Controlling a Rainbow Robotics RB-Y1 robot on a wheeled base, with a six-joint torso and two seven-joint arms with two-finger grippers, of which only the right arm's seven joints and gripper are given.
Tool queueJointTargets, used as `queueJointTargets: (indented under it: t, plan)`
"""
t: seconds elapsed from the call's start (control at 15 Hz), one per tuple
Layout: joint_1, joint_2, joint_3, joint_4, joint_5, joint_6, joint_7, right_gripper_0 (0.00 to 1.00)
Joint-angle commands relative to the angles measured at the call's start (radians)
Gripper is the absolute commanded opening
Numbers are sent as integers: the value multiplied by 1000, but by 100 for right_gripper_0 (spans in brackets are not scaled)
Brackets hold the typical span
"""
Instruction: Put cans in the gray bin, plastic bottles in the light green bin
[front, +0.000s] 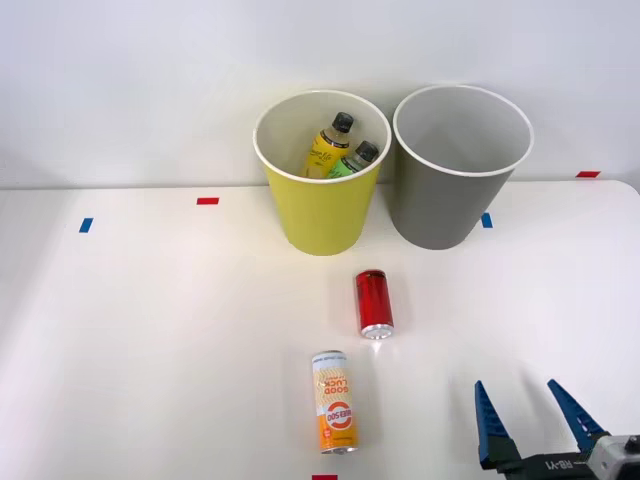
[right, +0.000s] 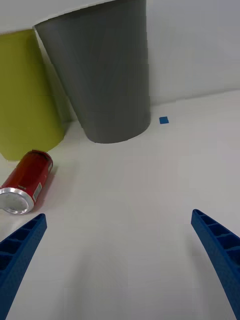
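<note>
Both plastic bottles (front: 340, 148) already stand in the light green bin (front: 320, 215), so the two cans are what I have left, and the gray bin (front: 440, 205) beside it holds nothing that I can see. My right gripper (front: 530, 420) hangs low near the table's (front: 150, 320) front edge, towards its right side, fingers spread wide with nothing between them.

The red can (front: 373, 302) lies on its side ahead of me and off to my left, just in front of the gap between the bins. Its long axis runs roughly front to back, silver end facing me. The orange-and-cream can (front: 335, 402) lies nearer the front edge, further left, also lengthwise front to back. I judge either can needs a sideways shift to the left before my fingers can straddle it across its width.

From the wrist view, the red can (right: 25, 182) sits just beyond my left fingertip (right: 22, 245), at a slight angle, with the gray bin (right: 105, 75) straight ahead. The front view alone shows the second can and the insides of the bins
</note>
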Motion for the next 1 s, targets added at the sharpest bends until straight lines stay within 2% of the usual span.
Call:
queueJointTargets:
  t: [0.07,0.4,0.67,1.0]
  plan:
    - [47,9,27,0,-72,10,-18,100]
    - [64,9,44,0,-116,2,15,100]
    - [54,-4,44,0,-207,-1,220,100]
    - [57,-47,66,0,-319,-1,384,100]
